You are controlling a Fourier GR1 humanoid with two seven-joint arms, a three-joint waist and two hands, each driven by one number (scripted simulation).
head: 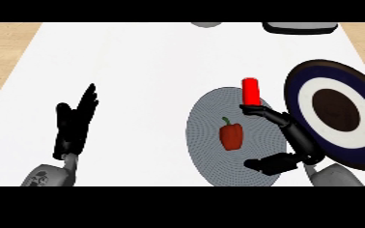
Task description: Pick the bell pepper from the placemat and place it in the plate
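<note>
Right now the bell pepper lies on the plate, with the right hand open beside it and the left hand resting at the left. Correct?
Not quite. In the head view the bell pepper lies on the grey placemat, not on the plate, which stands to the right of it. The rest holds: the right hand is open beside the pepper, and the left hand rests at the left.

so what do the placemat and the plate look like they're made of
Placemat: likely woven fabric or mesh, matte grey, with a fine dotted weave across it. Plate: probably glazed ceramic, smooth, with dark blue, white and brown concentric rings; the sheen is hard to judge.
</note>
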